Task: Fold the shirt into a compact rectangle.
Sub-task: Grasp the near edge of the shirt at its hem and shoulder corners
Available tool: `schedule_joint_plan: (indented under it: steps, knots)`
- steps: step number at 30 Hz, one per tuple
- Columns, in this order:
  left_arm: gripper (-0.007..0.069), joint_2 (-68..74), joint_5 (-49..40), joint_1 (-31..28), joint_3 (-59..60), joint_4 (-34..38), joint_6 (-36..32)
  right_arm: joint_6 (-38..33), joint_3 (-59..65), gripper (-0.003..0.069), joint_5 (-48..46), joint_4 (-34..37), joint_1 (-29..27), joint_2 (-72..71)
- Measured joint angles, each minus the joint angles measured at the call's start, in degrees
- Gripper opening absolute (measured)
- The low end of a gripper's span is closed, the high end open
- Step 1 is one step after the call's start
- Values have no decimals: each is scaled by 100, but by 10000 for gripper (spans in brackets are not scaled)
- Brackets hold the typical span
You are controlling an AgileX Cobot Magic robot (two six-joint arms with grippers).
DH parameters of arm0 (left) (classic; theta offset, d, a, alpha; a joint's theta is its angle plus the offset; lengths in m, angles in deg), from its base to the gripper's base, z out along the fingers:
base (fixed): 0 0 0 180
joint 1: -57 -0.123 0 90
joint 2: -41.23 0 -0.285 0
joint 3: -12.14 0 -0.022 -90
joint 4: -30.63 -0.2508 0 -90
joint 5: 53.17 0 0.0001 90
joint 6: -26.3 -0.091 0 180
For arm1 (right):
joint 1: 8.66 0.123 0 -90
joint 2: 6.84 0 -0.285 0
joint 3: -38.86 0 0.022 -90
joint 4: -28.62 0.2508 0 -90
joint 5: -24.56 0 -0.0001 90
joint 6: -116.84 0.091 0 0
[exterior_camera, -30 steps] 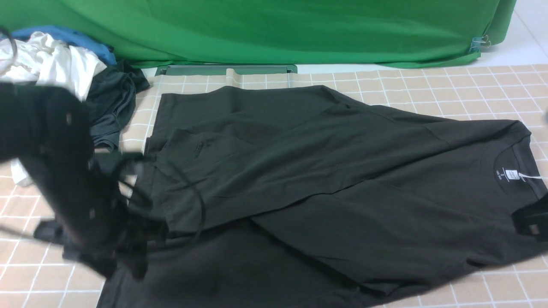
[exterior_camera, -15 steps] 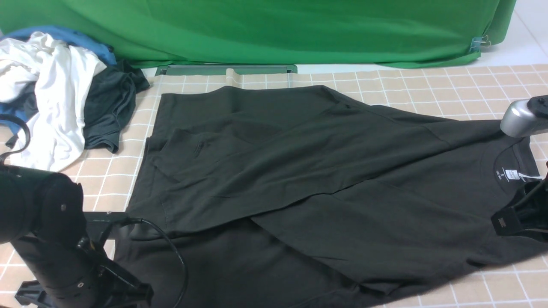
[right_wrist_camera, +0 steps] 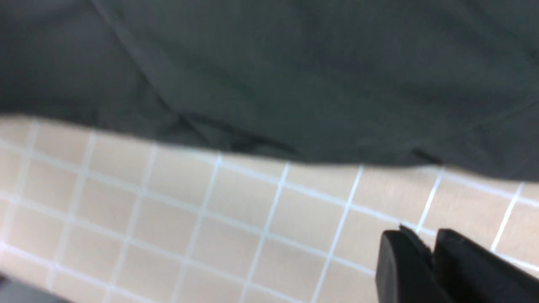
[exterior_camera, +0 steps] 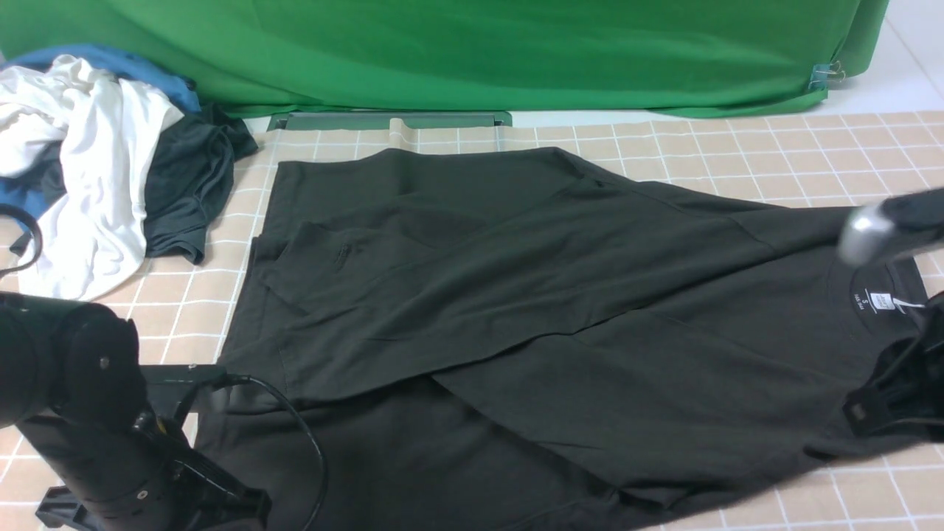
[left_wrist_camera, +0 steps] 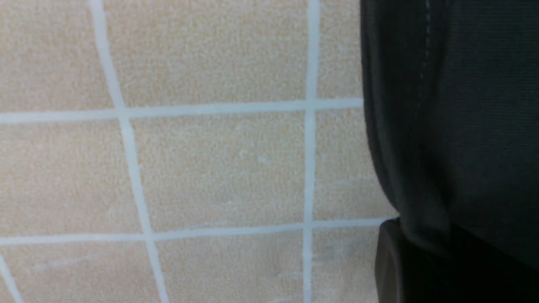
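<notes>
front view | left claw point(exterior_camera: 247, 509) dropped, now pinching shirt point(exterior_camera: 516, 295) hem

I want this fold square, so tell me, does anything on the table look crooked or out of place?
Yes. The shirt lies askew: its folded-over flap ends in a slanted edge, not parallel to the sides, so the layers do not line up. A crumpled heap of clothes sits beside it at the far left.

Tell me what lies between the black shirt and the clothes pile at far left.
Nothing: in the front view, just a bare strip of checked table cover separates the black shirt from the clothes pile.
</notes>
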Motion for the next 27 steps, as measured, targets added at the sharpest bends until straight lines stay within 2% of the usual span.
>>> schedule_joint_plan:
  steps: [4, 6, 8, 9, 11, 16, 22, 23, 27]
  knots:
    - [35, -476, -178, 0, 6, 7, -13, -209, 0, 286, 0, 0, 0, 640]
    - [35, -991, -305, 0, 6, 7, 63, -483, 0, 454, 171, -6, 0, 1136]
    - [35, -1132, -361, 0, 6, 7, 106, -551, 0, 490, 267, -6, 0, 1247]
    - [35, -1404, -428, 0, 8, 7, 144, -661, 0, 546, 548, -12, 0, 1450]
    - [35, -1620, -505, 0, 8, 7, 193, -730, 0, 571, 851, -34, 0, 1666]
    - [35, -1805, -566, 0, 8, -40, 268, -870, 0, 584, 1277, -43, 0, 2062]
    - [35, -1811, -469, 0, 8, -81, 268, -1083, -1, 573, 1337, -43, 0, 2578]
    - [35, -1811, -440, 0, 8, -81, 268, -1125, -1, 552, 1337, -43, 0, 2643]
    - [35, -1811, -425, 0, 8, -86, 268, -1222, -1, 352, 1307, -43, 5, 2718]
